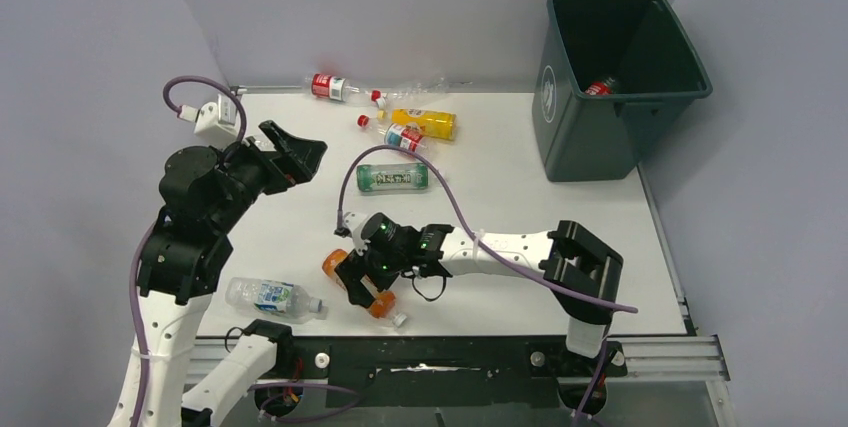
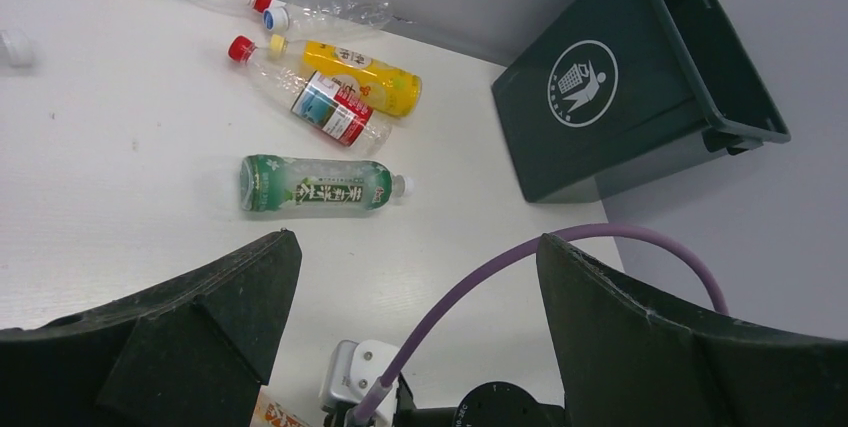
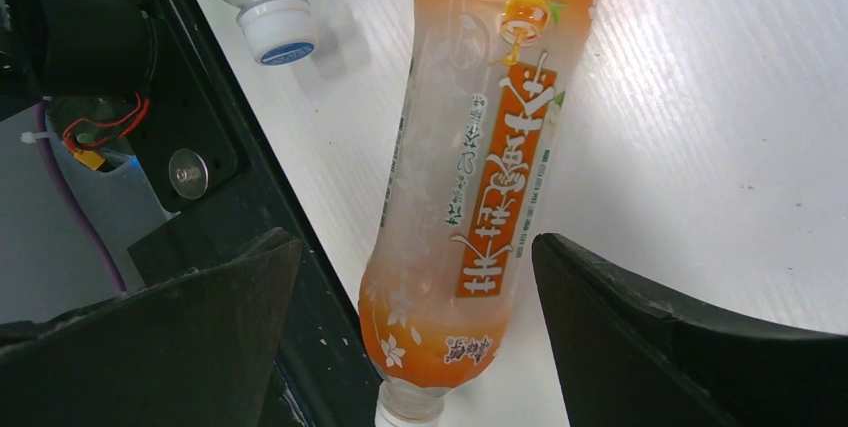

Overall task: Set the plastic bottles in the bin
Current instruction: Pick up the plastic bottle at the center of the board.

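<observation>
The orange bottle (image 3: pixel 480 127) lies between the spread fingers of the right gripper (image 3: pixel 415 242) (neither visibly touching). Its cap is cut off below; the left gripper (image 2: pixel 417 240) gapes wide too.

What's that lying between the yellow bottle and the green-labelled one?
A clear bottle with a red cap and red-and-blue label, lying beside the yellow bottle; the left wrist view shows it best.

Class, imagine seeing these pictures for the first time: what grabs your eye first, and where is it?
The dark green bin stands at the table's far right corner, with one red-labelled bottle inside. Near the front edge, the open right gripper straddles a lying orange bottle.
</observation>
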